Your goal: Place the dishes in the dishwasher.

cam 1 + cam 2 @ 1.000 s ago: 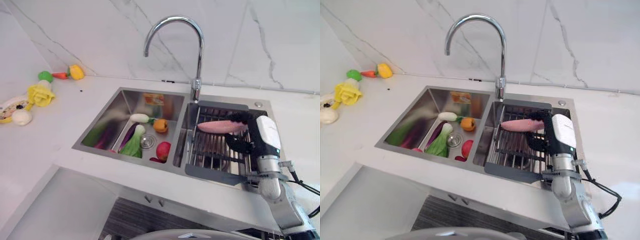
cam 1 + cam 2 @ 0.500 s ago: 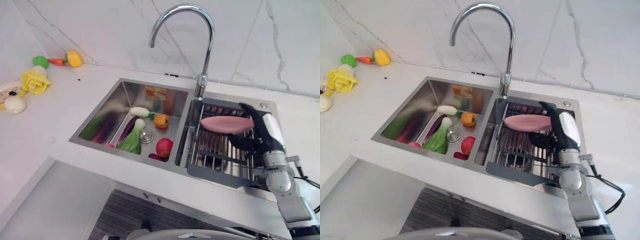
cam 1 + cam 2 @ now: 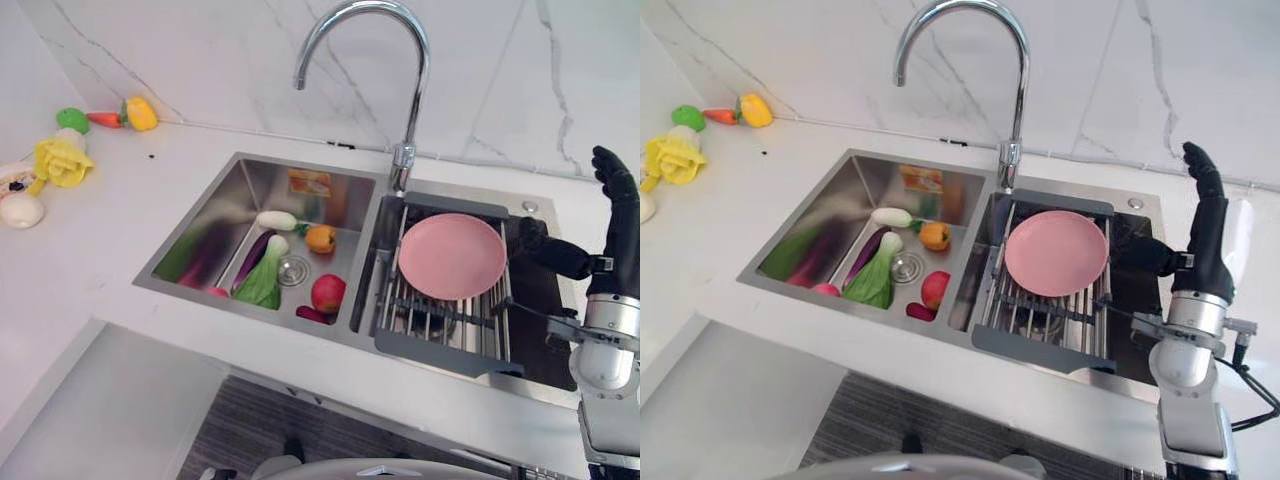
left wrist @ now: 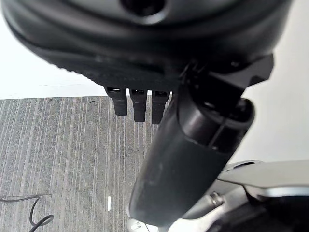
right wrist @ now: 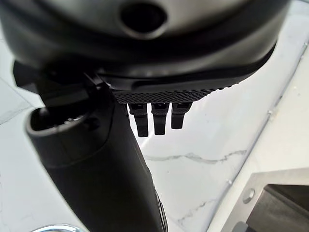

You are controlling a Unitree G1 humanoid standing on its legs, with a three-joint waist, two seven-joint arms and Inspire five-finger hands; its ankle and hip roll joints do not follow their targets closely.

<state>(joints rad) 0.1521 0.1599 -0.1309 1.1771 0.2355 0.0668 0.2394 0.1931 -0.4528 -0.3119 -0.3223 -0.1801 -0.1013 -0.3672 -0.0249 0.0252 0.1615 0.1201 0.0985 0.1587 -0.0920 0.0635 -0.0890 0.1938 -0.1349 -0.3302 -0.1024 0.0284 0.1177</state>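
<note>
1. Here the pink plate (image 3: 452,256) lies flat on the wire rack (image 3: 440,312) set across the right basin of the sink (image 3: 250,195); judged from the task, the rack stands in for the dishwasher, so the plate looks already placed.
2. The right robot hand (image 3: 1210,225) stands beside the rack, apart from the plate, fingers straight and pointing up, thumb spread toward the plate. It holds nothing, which fits a hand clear of a dish it need not carry.
3. The left robot hand (image 4: 145,104) shows in its own wrist view over grey floor, fingers straight and relaxed, idle and empty.
4. Count: one plate, one rack, one tap (image 3: 385,80) between the two basins.
5. The left basin holds toy food, about six pieces, among them a leafy green (image 3: 264,285), an orange (image 3: 321,238) bell pepper and a red apple (image 3: 327,294).
6. On the worktop (image 3: 110,250) at the far left lie more toy pieces, well apart from the sink; I count about six, some cut by the edge.
</note>
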